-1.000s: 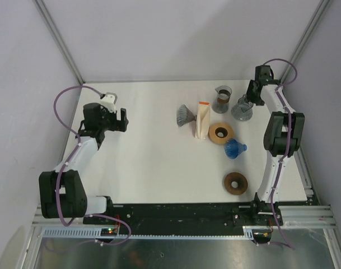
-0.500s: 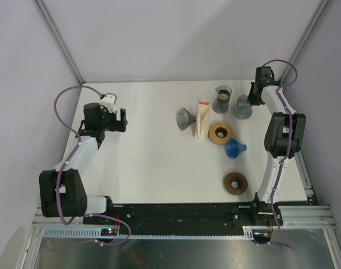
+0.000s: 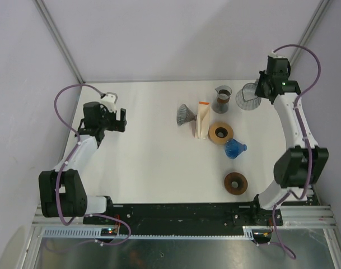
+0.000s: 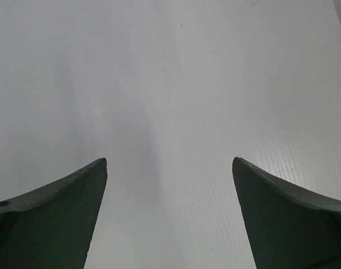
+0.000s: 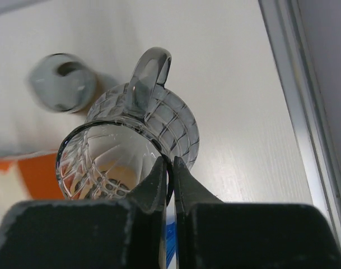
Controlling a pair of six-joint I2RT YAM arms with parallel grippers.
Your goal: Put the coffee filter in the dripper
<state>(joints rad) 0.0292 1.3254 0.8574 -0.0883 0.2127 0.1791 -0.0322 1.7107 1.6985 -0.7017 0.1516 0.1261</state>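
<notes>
My right gripper [image 3: 260, 88] [image 5: 169, 162] is shut on the rim of a clear cut-glass dripper [image 3: 247, 96] [image 5: 159, 120] with a handle. It holds the dripper off the table at the far right. A beige and orange coffee filter pack [image 3: 202, 119] lies near the table's middle; a blurred orange patch of the pack [image 5: 41, 174] shows to the left of the glass in the right wrist view. My left gripper [image 3: 115, 117] [image 4: 170, 162] hangs open over bare white table at the far left, nothing between its fingers.
A glass measuring cup [image 3: 222, 98] stands next to the held dripper. A grey cone dripper [image 3: 184, 115], a blue cone dripper [image 3: 235, 148] and two brown rings [image 3: 221, 133] [image 3: 236, 182] sit right of centre. The metal frame rail [image 5: 304, 112] runs along the table's right edge.
The right gripper closed on the clear dripper's rim and lifted it off the table, the arm swinging up and back. The left arm has hardly moved.
</notes>
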